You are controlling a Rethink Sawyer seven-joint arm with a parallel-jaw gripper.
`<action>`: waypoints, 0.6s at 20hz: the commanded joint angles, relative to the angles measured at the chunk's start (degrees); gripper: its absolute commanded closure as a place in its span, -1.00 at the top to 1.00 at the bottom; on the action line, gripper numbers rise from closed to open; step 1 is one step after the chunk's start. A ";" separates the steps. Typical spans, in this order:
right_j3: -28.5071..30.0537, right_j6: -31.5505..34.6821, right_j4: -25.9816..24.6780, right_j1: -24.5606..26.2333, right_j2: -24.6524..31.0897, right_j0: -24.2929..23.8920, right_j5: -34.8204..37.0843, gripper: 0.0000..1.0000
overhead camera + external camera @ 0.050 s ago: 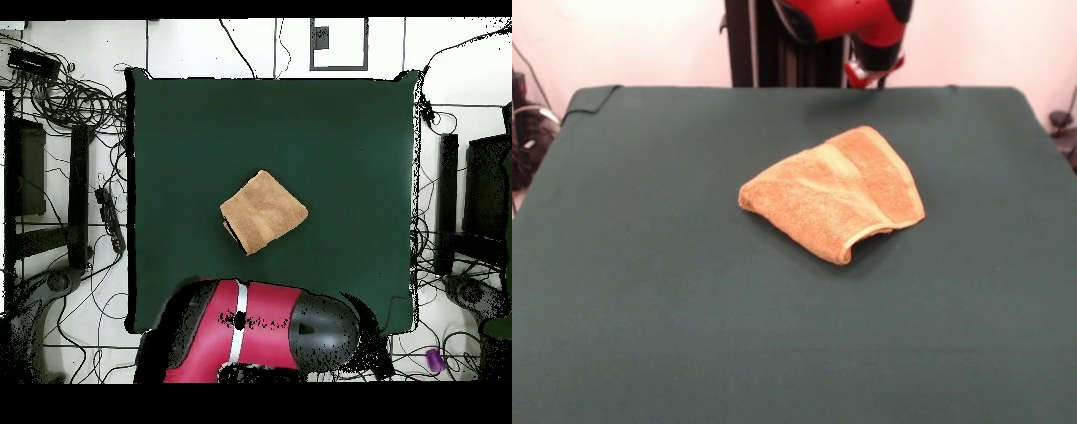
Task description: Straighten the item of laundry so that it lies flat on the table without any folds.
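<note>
Green table (644, 291), folded towel (834, 192) alone

The dark green table (644, 291) bears one folded orange-tan towel (837, 192) near its middle.

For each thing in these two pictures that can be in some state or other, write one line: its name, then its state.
towel: folded over on itself, bunched, one hemmed edge curling up at the front; not flat.
table: covered in dark green cloth, towel lying near its middle.
arm: drawn back at the table's edge, clear of the towel.
gripper: raised above the table's edge, holding nothing visible; open or shut cannot be told.
</note>
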 commanded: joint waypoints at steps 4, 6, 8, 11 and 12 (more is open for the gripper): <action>-18.90 7.07 1.93 4.60 3.93 -0.83 -6.85 1.00; -19.46 7.45 2.43 4.82 3.78 -0.97 -6.44 1.00; -19.46 8.09 3.12 4.49 3.42 -0.78 -5.67 1.00; -19.26 8.06 4.33 3.68 3.31 -0.49 -2.49 1.00; -19.38 7.60 4.54 3.61 3.59 -0.70 -0.96 1.00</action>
